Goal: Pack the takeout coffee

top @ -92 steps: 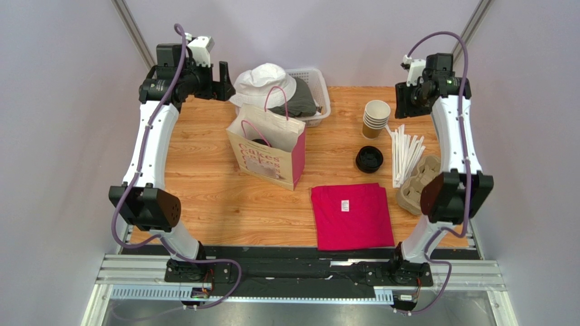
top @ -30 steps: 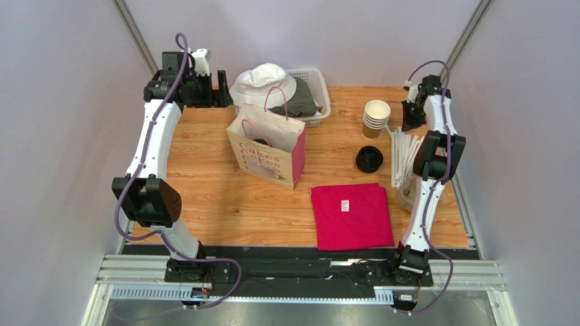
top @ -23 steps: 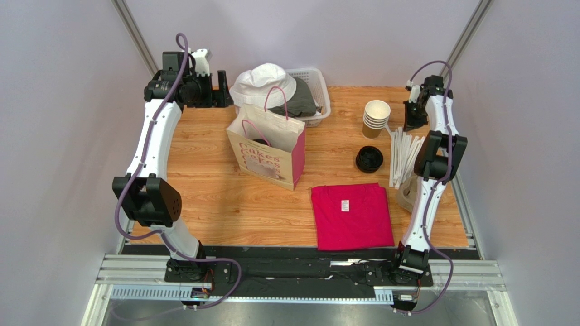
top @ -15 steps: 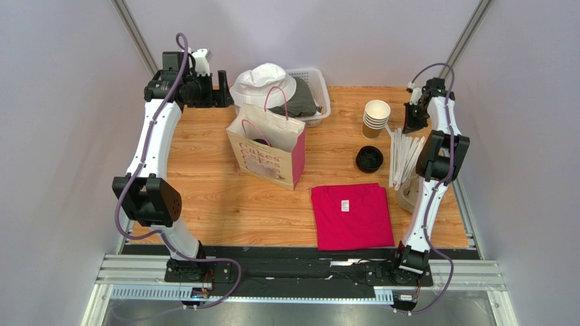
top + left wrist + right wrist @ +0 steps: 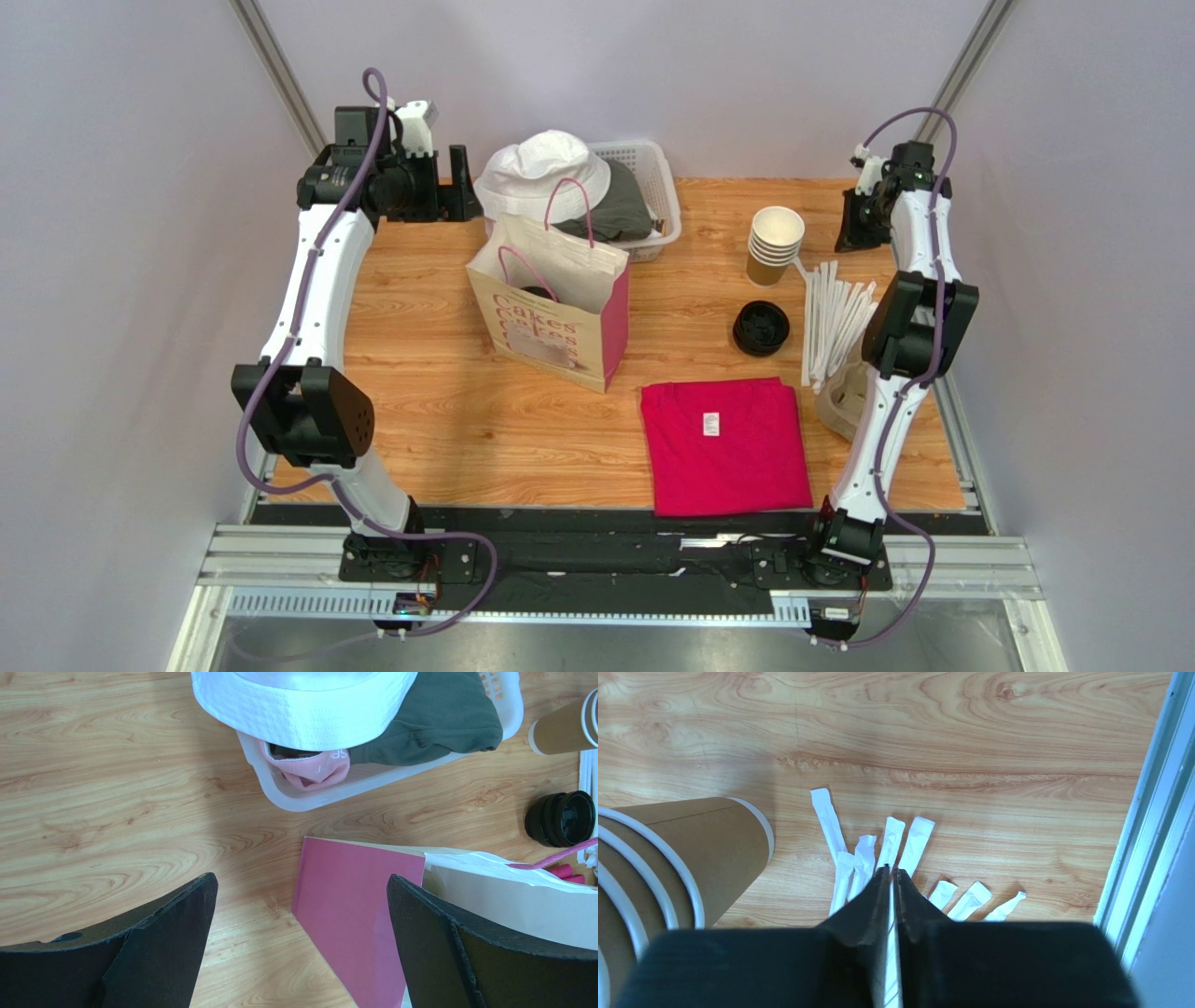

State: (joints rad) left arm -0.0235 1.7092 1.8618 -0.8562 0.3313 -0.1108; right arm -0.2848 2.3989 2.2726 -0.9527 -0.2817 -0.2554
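Right wrist view: right gripper (image 5: 891,873) is seen closed over the straws (image 5: 906,843), with the cup stack (image 5: 696,847) just beside. Whether a straw is pinched cannot be told. Since a second ago it has been carried toward the far right corner of the table (image 5: 463,420). Left gripper (image 5: 300,882) is held wide open, unmoved, above the bag (image 5: 351,917). Coffee cannot be located; the bag's interior is partly hidden.

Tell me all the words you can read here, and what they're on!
"cakes", faint, printed twice: on the bag.
"SP", the rest hidden: on the pink cloth in the basket.
White tag on the red shirt: too small to read.
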